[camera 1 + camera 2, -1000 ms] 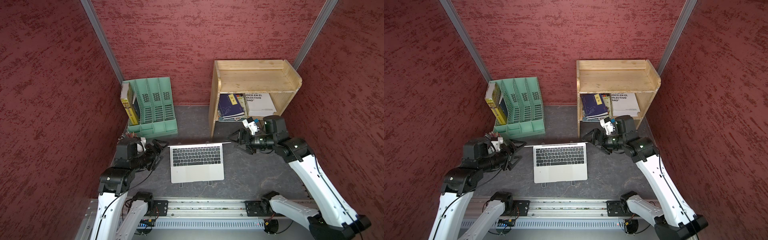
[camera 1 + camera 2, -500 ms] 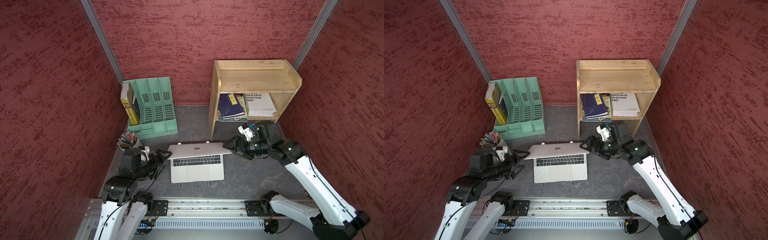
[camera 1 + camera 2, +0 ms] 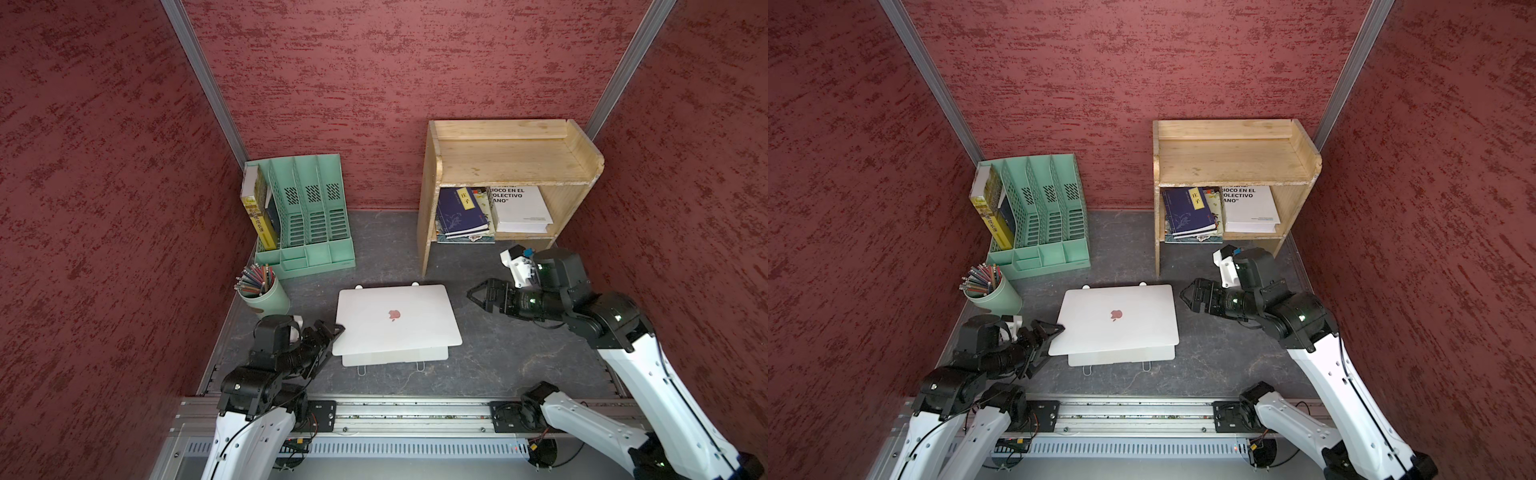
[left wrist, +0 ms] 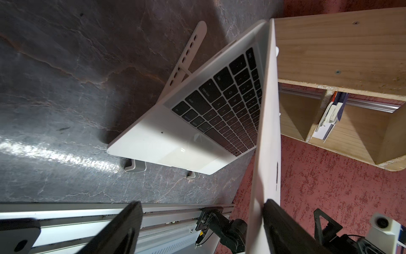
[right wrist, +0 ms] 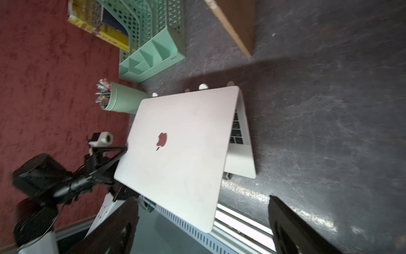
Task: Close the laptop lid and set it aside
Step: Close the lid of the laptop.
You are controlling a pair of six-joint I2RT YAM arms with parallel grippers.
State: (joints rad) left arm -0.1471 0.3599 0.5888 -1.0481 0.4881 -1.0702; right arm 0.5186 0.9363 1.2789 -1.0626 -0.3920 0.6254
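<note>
Silver laptop lid (image 3: 397, 318) stood part-closed, its edge inside my spread, ungripping left gripper (image 3: 330, 344); my right gripper (image 3: 473, 298) gaped empty beside it.

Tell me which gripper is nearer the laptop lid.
Left. The left gripper straddles the laptop lid's side edge, jaws open, one finger right at it. The right gripper, open too, stands clear of the opposite edge, touching nothing.

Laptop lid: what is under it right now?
Under the laptop lid, the left wrist view shows the black keyboard and trackpad, with a gap not yet closed. In both top views the lid hides them; only the base's front strip shows.
</note>
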